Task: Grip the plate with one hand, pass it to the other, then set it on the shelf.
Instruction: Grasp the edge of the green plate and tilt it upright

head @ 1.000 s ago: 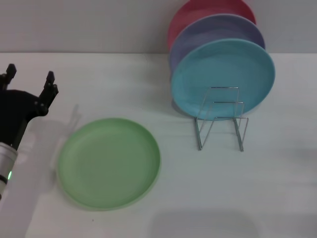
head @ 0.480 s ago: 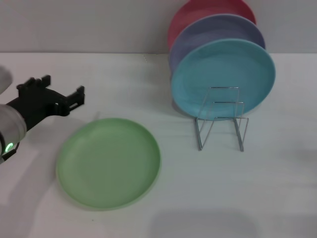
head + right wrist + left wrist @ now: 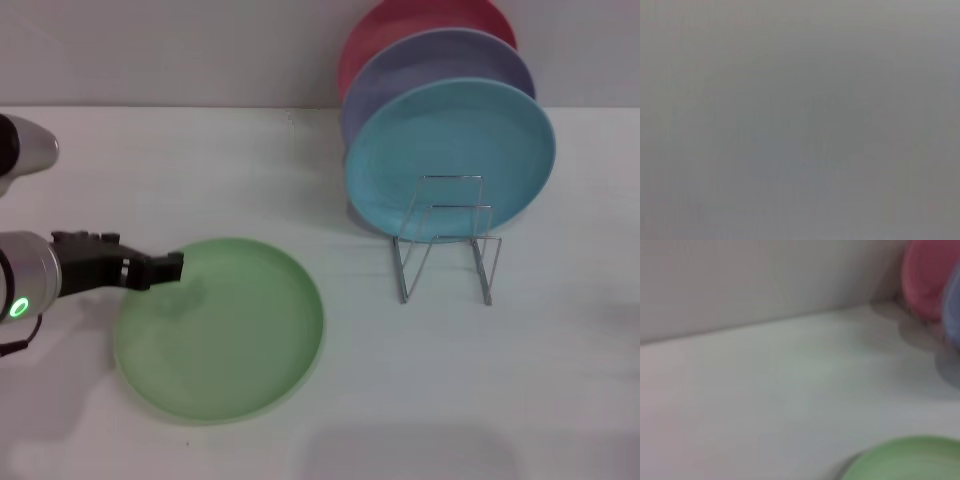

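Left gripper (image 3: 170,267) reaches over the near-left rim of the green plate (image 3: 225,330) lying on the desk (image 3: 400,400); it is open.

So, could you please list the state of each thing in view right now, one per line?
Green plate: flat on the table, not lifted.
Left gripper: at the green plate's left rim, turned side-on.
Wire rack: upright, front slots vacant.
Turquoise plate: standing on edge behind the rack's front loops.
Lavender plate: on edge behind the turquoise one.
Red plate: on edge, rearmost.
Right gripper: not in view.
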You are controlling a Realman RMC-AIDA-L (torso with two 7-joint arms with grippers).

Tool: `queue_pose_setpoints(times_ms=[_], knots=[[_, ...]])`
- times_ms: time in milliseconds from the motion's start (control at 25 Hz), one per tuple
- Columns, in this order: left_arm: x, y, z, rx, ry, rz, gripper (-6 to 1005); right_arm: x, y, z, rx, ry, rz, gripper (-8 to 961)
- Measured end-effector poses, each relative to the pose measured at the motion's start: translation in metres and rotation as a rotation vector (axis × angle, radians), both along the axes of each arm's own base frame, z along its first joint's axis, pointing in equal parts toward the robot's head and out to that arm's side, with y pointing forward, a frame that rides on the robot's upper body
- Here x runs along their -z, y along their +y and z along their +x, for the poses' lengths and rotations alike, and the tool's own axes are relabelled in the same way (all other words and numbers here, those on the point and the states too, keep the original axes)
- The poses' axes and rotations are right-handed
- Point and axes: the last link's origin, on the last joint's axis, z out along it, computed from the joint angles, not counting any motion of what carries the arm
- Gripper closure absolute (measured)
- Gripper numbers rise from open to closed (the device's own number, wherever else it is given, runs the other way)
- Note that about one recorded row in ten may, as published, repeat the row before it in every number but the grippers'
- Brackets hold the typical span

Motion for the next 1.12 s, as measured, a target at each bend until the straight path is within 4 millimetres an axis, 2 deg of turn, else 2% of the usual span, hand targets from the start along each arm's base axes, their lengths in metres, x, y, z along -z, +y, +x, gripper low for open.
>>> queue_pose_setpoints(times_ms=[640, 1120], knots=[[0.013, 0.006, -0.032, -0.135, 0.022, -0.074, 242, 0.001, 0.005, 0.0, 0.007, 0.004, -0.01, 127], [0.011, 0.008, -0.037, -0.168, 0.024, -0.085, 259, 0.001, 0.009, -0.002, -0.002, 0.002, -0.011, 127]])
